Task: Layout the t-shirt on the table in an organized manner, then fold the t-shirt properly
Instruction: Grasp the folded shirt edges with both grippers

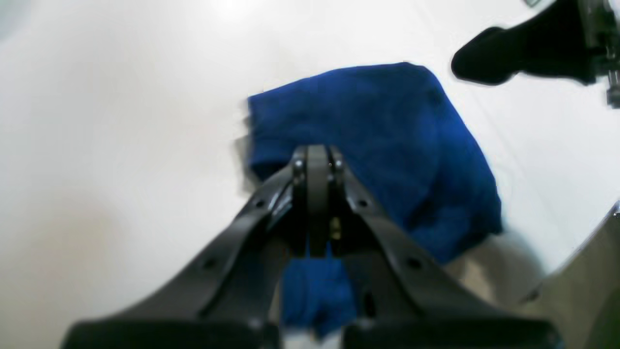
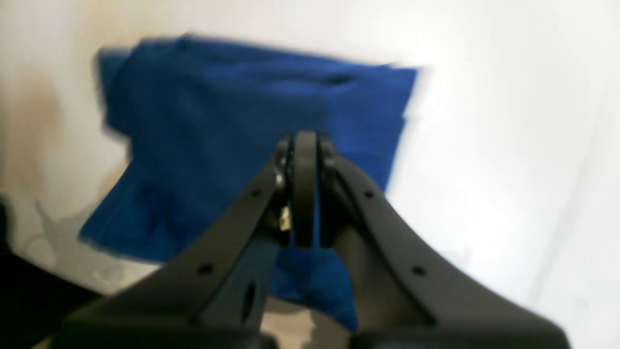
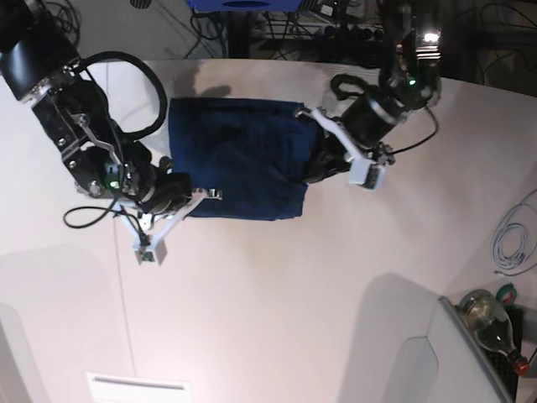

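Note:
The t-shirt (image 3: 235, 155) is a dark navy rectangle of doubled-over cloth lying on the white table (image 3: 277, 285). My left gripper (image 3: 300, 112) sits at its right edge. In the left wrist view its jaws (image 1: 317, 152) are pressed together, with blue t-shirt (image 1: 387, 126) cloth under and behind them. At the near left edge, my right gripper (image 3: 214, 194) is shut (image 2: 304, 138), and a sliver of the blue t-shirt (image 2: 218, 111) shows between its fingers. The black tip of the other arm (image 1: 489, 63) shows at the top right of the left wrist view.
A bottle (image 3: 487, 315) and a coiled white cable (image 3: 512, 239) lie at the table's right side. Cables and equipment (image 3: 336, 29) crowd the back edge. A thin dark seam (image 3: 124, 285) runs across the tabletop on the left.

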Controlling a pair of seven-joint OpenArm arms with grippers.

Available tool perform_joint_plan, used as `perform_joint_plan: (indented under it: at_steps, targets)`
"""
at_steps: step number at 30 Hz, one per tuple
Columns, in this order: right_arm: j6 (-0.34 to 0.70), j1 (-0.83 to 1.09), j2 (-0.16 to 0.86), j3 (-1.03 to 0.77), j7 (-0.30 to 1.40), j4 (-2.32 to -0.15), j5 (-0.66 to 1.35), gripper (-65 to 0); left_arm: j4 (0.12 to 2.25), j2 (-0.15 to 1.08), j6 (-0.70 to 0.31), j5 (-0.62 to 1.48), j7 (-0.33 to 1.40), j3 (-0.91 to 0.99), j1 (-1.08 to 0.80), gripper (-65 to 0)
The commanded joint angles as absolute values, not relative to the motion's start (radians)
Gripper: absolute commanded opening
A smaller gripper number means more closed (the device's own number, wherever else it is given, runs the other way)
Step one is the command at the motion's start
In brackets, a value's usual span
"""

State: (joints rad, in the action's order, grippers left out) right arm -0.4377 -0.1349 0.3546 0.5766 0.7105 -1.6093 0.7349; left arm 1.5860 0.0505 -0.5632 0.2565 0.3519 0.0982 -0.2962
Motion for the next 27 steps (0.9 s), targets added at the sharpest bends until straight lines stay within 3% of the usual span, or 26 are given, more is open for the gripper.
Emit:
perform_joint_plan:
  at_steps: [1,7,18,27]
  targets:
    - [-0.433,-0.153,0.354,0.57,0.699,-1.624,0.74,-64.2,1.558,0.059,-0.544,0.231,0.344,0.065,-0.291,-65.0]
    - [-0.348,-0.159,0.344,0.565,0.69,-1.569,0.739,-64.2,1.395,0.059,-0.481,0.088,0.343,-0.025,-0.254,-65.0]
    - [-0.325,-0.179,0.341,0.572,0.553,-1.333,0.739,-64.2,1.369,0.079,-0.475,0.031,0.348,-0.022,-0.26,-65.0]
    - [-0.32,-0.148,0.351,0.564,0.559,-1.527,0.739,-64.2,1.374,0.076,-0.473,0.031,0.351,-0.022,-0.26,-65.0]
